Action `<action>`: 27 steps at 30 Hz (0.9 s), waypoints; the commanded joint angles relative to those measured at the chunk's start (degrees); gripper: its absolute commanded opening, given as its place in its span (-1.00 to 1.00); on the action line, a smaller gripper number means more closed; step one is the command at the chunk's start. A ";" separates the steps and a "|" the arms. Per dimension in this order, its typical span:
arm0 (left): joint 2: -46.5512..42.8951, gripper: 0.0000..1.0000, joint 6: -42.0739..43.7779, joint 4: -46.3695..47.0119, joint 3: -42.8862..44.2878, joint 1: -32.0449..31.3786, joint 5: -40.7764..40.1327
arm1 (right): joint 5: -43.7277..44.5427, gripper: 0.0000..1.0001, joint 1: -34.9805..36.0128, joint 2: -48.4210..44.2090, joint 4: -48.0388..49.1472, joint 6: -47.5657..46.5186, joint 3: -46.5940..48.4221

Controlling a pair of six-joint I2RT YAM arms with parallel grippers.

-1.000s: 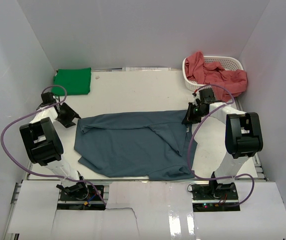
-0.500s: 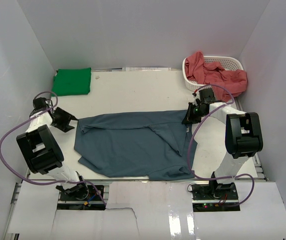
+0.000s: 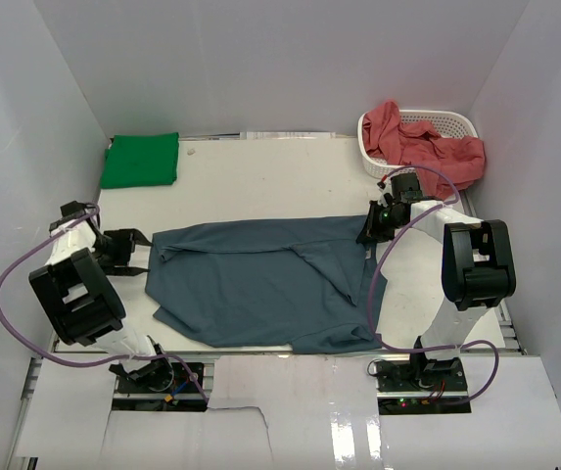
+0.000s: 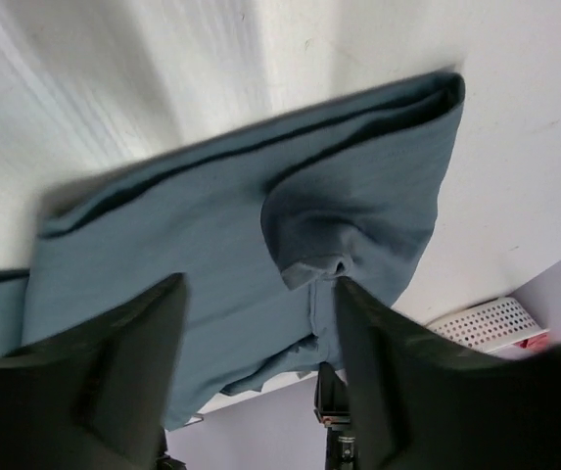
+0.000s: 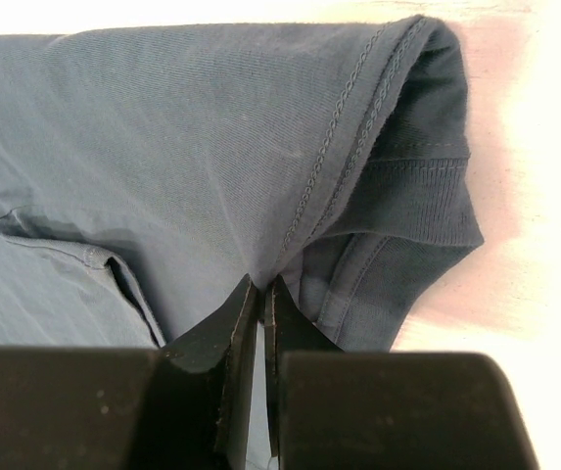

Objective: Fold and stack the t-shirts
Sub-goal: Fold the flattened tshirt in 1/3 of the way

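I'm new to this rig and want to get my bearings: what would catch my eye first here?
The slate blue t-shirt lies spread across the centre, with the right gripper shut on its right edge near the collar and the left gripper open just off its left edge. A folded green t-shirt lies in the far left corner. Salmon red t-shirts spill from the white basket at far right.

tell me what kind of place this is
Probably a robot lab test cell: plain white walls box in a table, a left arm and right arm are bolted at its near edge, and a slate blue t-shirt and a basket of red shirts sit on it.
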 commanded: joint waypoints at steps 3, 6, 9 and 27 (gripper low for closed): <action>-8.04 0.81 -9.74 -2.87 1.43 0.08 0.16 | -0.57 -0.85 -0.35 -1.08 1.43 -0.59 -0.17; -10.49 0.96 -11.67 -2.61 1.08 -0.10 -1.16 | -0.14 -0.85 -0.35 -1.60 1.43 -0.76 -0.43; -12.44 0.87 -16.06 -2.35 -1.11 -0.01 -0.91 | -0.22 -0.85 -0.35 -1.78 1.51 -0.85 -0.52; -14.47 0.66 -29.78 -2.43 -8.94 -0.80 2.88 | -1.28 -0.85 -0.26 -2.22 2.22 -0.67 -0.61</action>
